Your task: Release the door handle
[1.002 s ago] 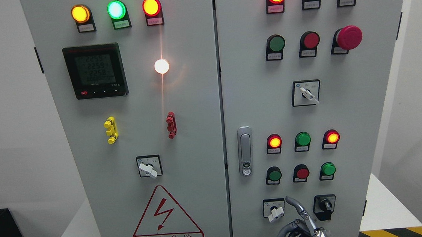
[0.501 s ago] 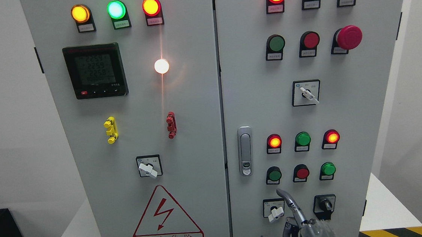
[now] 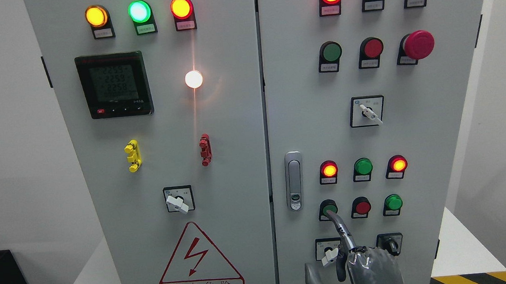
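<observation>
Grey double-door control cabinet [image 3: 215, 118] fills the view, studded with lit lamps and switches. Its silver door handle [image 3: 294, 181] stands upright on the right door's left edge, untouched. Below it, the right hand [image 3: 355, 260] holds nothing, index finger [image 3: 340, 227] extended beside a green button [image 3: 329, 208].

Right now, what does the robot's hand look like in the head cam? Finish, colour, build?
Only one hand shows, at the bottom edge right of the middle. Dark grey, glossy metallic shell with bright highlights; slim segmented fingers with visible joints. No cables or markings visible, but a clear plastic sleeve covers the back of the hand and wrist. The other arm is out of view.
</observation>
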Controlling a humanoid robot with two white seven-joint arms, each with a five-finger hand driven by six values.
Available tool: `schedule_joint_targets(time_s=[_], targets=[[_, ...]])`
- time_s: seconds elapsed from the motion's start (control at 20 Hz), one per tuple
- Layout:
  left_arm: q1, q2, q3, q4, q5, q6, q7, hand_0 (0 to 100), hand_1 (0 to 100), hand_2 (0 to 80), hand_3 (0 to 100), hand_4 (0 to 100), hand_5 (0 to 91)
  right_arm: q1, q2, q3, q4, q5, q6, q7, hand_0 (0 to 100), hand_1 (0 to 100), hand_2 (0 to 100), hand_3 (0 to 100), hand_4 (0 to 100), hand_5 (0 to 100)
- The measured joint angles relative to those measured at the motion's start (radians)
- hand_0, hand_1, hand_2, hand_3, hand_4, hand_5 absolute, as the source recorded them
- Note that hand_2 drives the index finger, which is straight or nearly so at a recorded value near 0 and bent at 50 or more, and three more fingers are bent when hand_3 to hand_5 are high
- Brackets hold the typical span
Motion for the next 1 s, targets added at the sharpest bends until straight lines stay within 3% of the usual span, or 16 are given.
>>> schedule_joint_targets(time_s=[0.7,1.0], targets=[[0.000,0.000,0.000,0.000,0.000,0.000,0.000,12,56,0.0,0,0,0.0,-0.045,0.003,0.044,0.066,0.191,0.015,-0.006,50,29,0,94,100,100],[0.000,0.000,0.000,0.000,0.000,0.000,0.000,12,56,0.0,0,0,0.0,-0.081,0.005,0.061,0.103,0.252,0.047,-0.033,50,29,0,95,100,100]])
